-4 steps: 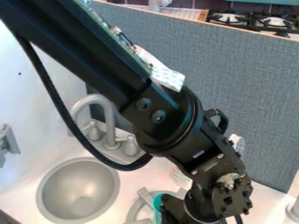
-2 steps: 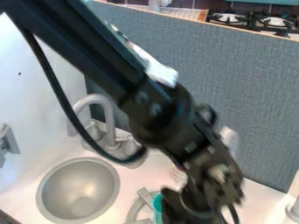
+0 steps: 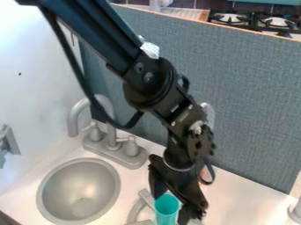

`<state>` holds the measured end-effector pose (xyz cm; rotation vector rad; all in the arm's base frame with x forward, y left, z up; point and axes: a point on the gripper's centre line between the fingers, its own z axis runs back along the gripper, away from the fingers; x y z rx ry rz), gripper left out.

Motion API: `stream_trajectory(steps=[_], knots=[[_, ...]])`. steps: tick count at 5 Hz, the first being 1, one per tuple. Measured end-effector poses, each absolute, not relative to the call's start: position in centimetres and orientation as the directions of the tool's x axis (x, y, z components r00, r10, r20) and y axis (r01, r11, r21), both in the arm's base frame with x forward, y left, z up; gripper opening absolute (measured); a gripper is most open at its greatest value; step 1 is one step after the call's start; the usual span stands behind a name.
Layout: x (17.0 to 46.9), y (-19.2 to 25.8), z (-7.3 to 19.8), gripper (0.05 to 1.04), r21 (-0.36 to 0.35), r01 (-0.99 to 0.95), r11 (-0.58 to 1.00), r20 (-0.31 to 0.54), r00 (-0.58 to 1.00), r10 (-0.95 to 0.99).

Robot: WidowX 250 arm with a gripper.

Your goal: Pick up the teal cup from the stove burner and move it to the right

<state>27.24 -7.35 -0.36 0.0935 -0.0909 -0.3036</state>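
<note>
The end effector point(image 3: 173, 206) is spread wide, its two black fingers standing either side of the cup point(image 3: 167, 210) at the near edge of the scene, a little right of the middle. The cup is teal and upright, its open rim facing up; whether either finger touches it, I cannot tell. Close on the cup's left, a grey curved piece point(image 3: 136, 212) with a short bar lies on the tabletop point(image 3: 247, 200), crowding that side. Further left is the sink point(image 3: 80, 190), a round grey basin. Beyond it stands the faucet point(image 3: 106, 105), its spout arched over to the left and a knob on each side of its base; it takes up the space between the basin and the divider point(image 3: 253, 101). That blue-grey divider rises along the far side, closing the work area off behind the arm. A pale wall point(image 3: 35, 88) bounds the left, bearing a grey fitting point(image 3: 8, 143). At the right edge, near, is a whitish object point(image 3: 295, 212), partly cut off. Past the divider, far right, is a stove point(image 3: 253, 20) with dark grates.
</note>
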Motion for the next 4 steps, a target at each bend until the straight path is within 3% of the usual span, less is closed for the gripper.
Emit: stream_trajectory(steps=[2,4], knots=[[28.8,-7.5,-3.5,1.001,0.062,0.293,0.954,0.042,0.954,-0.295],[29.9,-8.1,-5.0,1.001,0.029,0.284,0.958,0.033,0.958,-0.284]])
